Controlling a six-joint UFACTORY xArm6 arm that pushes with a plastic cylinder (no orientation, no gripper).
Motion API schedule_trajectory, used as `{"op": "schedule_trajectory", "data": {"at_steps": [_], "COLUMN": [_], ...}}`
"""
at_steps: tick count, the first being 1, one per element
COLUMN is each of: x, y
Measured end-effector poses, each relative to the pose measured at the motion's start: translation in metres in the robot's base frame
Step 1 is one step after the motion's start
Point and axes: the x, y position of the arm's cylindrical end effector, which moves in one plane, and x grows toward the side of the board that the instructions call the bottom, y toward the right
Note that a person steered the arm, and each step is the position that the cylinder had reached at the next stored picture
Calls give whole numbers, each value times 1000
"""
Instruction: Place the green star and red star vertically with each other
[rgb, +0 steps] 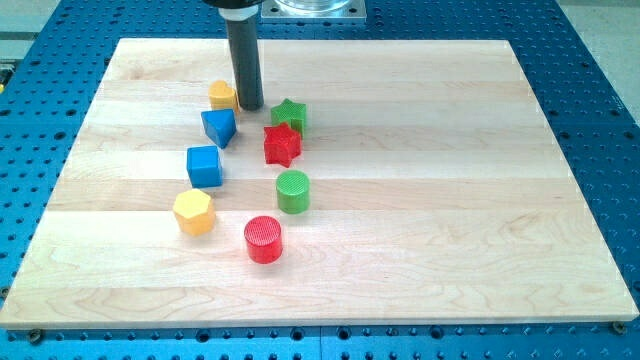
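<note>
Up near the view's top, left of centre, my tip (250, 106) stood on the wooden board (420, 230), the dark rod rising straight out of the frame; it had no jaws to part or close, being only a plain rod end. The green star (289, 115) lay close by at about three o'clock from my tip, a narrow strip of bare wood showing between them. The red star (282, 144) sat at about five o'clock from my tip, directly at six o'clock from the green star, the two stars touching or very nearly so; I could not tell which. They were thus stacked almost one above the other in the view, the red one shifted a shade toward the view's left. At nine o'clock from my tip, pressed close against the rod, sat a small yellow block (223, 96) whose shape was partly hidden. A blue block (218, 127), wedge-like, lay at about seven o'clock from my tip, and a blue cube (204, 166) lay farther down the same side. A yellow hexagonal block (194, 212) rested below that. A green cylinder (293, 191) stood at six o'clock from the red star, only a small gap from it, and a red cylinder (263, 239) stood at seven o'clock from the green cylinder.
</note>
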Motion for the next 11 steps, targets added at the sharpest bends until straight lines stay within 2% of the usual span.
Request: {"op": "schedule_trajectory", "data": {"at_steps": [5,8,10,11], "x": [3,83,90,74], "y": [14,24,40,41]}}
